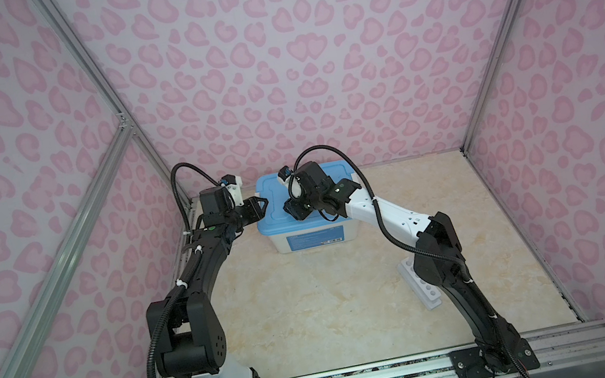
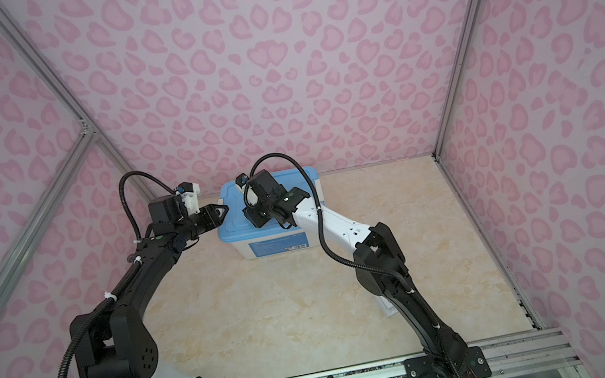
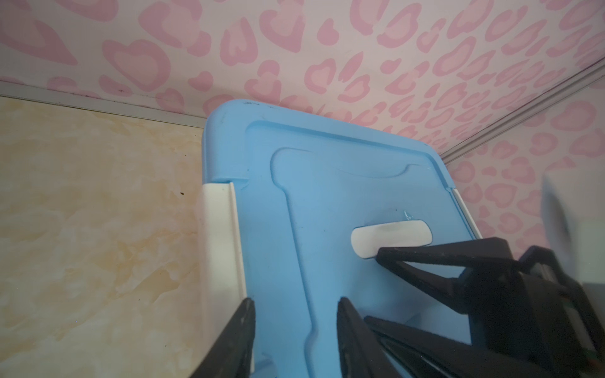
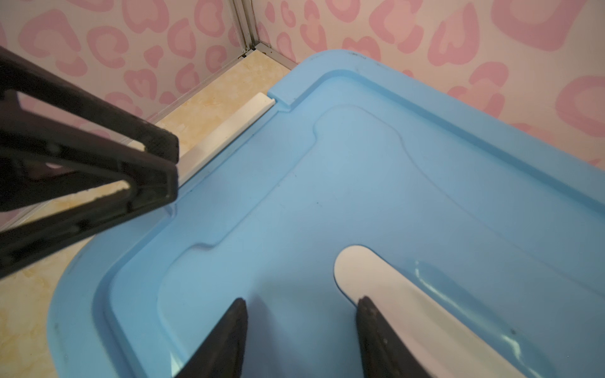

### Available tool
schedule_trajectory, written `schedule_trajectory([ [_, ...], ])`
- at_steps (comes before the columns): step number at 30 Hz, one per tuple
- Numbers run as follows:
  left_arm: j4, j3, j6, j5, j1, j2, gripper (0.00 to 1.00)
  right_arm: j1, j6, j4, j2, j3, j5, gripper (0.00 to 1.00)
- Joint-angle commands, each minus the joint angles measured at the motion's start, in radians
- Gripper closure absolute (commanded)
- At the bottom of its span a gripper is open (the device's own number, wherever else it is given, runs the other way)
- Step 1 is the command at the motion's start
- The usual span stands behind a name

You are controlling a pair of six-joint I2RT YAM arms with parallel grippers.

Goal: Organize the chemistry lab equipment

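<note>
nearest me i see the white six-hole rack (image 1: 421,289), half hidden by the right arm (image 1: 443,257). bare marble tabletop (image 1: 312,302) lies beyond. far back, over the blue lid (image 1: 272,193) of the white bin (image 1: 301,240): left gripper (image 3: 296,304) spread and empty, straddling the lid's left edge; right gripper (image 4: 301,301) spread and empty by the white handle (image 4: 376,278).

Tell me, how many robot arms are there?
2. The left arm reaches the left edge of the bin; the right arm reaches over its blue lid. None seems hidden.
</note>
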Motion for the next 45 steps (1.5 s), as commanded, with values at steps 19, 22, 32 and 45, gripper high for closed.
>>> schedule_trajectory([
  [19, 0.057, 0.0, -0.038, -0.165, 0.046, 0.069, 0.56, -0.001, 0.014, -0.154, 0.045, -0.025, -0.001, 0.46],
  [22, 0.058, 0.007, -0.04, -0.175, 0.044, 0.096, 0.57, -0.001, 0.017, -0.153, 0.045, -0.027, -0.002, 0.46],
  [32, 0.049, 0.027, -0.023, -0.168, 0.009, 0.138, 0.57, 0.0, 0.021, -0.152, 0.056, -0.028, -0.005, 0.46],
  [45, 0.033, 0.046, 0.007, -0.207, -0.025, 0.082, 0.55, -0.001, 0.025, -0.146, 0.054, -0.018, -0.011, 0.46],
])
